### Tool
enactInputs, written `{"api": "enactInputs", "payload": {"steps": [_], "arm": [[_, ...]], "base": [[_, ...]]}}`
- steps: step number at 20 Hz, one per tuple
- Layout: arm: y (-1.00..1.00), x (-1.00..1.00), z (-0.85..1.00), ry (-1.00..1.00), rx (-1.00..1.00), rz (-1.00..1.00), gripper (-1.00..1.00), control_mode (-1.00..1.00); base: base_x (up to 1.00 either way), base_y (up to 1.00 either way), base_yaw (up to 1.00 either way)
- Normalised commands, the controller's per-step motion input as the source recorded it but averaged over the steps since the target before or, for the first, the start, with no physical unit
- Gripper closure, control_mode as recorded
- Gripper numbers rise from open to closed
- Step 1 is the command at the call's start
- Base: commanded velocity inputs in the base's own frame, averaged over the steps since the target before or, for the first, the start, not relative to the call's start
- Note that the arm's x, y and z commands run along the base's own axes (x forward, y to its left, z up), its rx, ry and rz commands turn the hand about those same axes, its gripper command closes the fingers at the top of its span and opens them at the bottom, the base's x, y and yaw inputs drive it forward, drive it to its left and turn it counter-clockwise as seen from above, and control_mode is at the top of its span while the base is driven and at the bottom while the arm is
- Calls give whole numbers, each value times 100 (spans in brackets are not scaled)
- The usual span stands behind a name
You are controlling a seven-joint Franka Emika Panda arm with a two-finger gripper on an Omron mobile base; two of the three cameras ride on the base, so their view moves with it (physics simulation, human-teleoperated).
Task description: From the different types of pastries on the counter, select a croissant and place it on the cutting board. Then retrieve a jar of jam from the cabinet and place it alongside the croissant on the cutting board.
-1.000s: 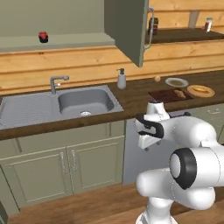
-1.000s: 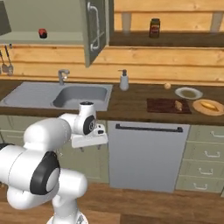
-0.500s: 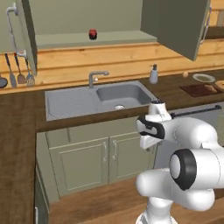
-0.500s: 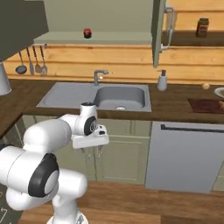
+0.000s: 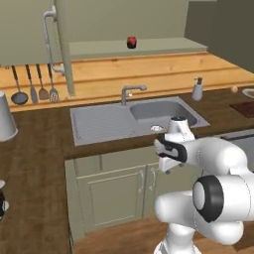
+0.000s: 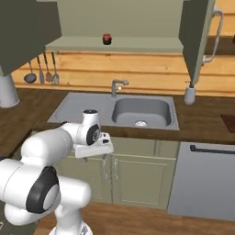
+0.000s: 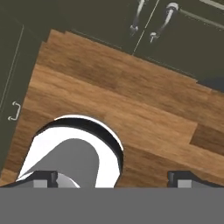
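The sink (image 5: pixel 136 116) serves as landmark: a matte grey steel unit with a ribbed drainer on its left and a rounded rectangular basin on its right, set into a dark brown wood-grain table (image 5: pixel 34 149); a slim curved metal faucet (image 5: pixel 130 92) stands at the sink's back edge. Above the sink, on the pale green shelf (image 5: pixel 134 48) of the open cabinet, sits the jar of jam (image 5: pixel 131 42), small, squat and red with a dark lid; in the right base view the same jar (image 6: pixel 107 39) sits straight above the faucet. A white, rounded soap dispenser (image 5: pixel 198 90) stands right of the sink against the honey-coloured plank wall; four dark-handled utensils (image 5: pixel 34 84) hang on that wall to the sink's left.

The arm is folded low in front of the sink, its glossy white links bent back on themselves; the hand (image 6: pixel 106 161) points down before the green cabinet doors below the sink. The hand is released, fingers spread wide, grasping nothing; the hand view looks down on warm wooden floorboards (image 7: pixel 131 105) between the two dark fingertips (image 7: pixel 180 177).
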Motion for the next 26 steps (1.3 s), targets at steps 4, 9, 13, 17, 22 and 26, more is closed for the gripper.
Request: {"api": "enactInputs", "payload": {"steps": [4,9,13,17,22,26], "arm": [[0,0,0,0,0,0,-100,100],[0,0,0,0,0,0,-100,100],[0,0,0,0,0,0,-100,100],[0,0,0,0,0,0,-100,100],[0,0,0,0,0,0,-100,100],[0,0,0,0,0,0,-100,100]], "base": [[100,6,0],[100,0,4],[97,-8,10],[86,-36,11],[44,-40,6],[4,-3,0]]}}
